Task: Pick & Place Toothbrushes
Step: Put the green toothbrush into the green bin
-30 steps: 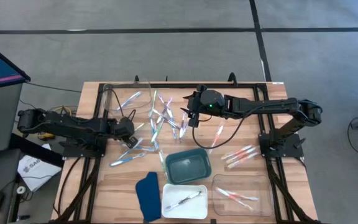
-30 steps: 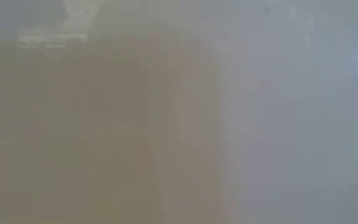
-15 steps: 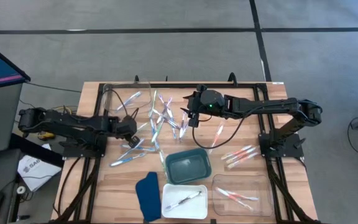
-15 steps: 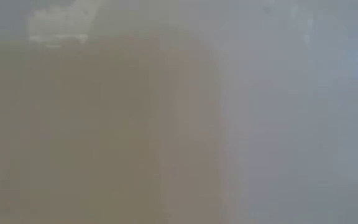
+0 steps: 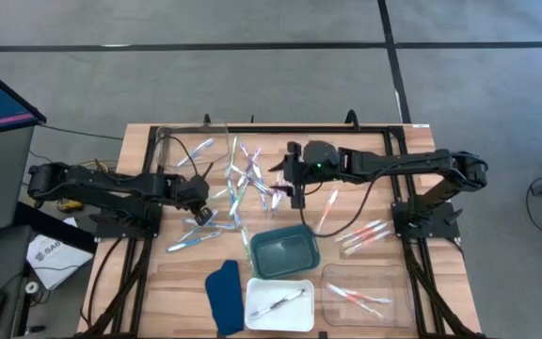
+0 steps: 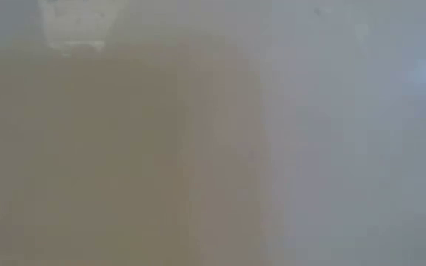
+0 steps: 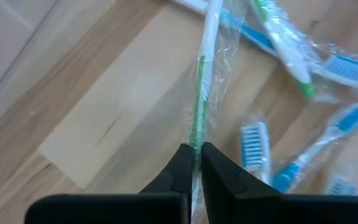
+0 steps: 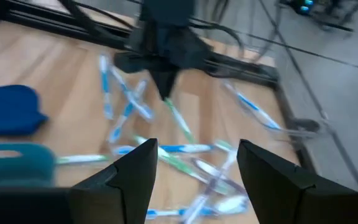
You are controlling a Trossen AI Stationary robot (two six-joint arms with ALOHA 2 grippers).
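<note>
Several wrapped toothbrushes [image 5: 248,179] lie scattered on the wooden table [image 5: 158,282], and more pink ones [image 5: 363,234] lie at the right. My left gripper [image 5: 200,193] is at the left edge of the pile, shut on a green toothbrush [image 7: 199,93] in a clear wrapper. My right gripper [image 8: 194,168] hovers open above the pile's right side, with nothing between its fingers. It faces the left gripper [image 8: 165,87]. The low view shows only a blur. My left gripper pinches the green toothbrush's wrapped handle [image 7: 196,142] between its two fingertips, coming from above at a slant. The toothbrush runs on ahead of the fingers, in line with them, and slants down from them [image 8: 180,122]. Whether its far end touches the table I cannot tell.
A green tray [image 5: 285,251] stands near the table's middle. A white tray [image 5: 278,303] holding one toothbrush and a clear tray [image 5: 365,292] with pink ones are at the near edge. A dark blue cloth [image 5: 222,294] lies beside them. Another clear tray [image 5: 191,146] is at the far left.
My left gripper has risen a little with the green toothbrush and shifted slightly toward the pile. My right gripper has swung its fingers toward the table's near edge, staying open above the pile.
</note>
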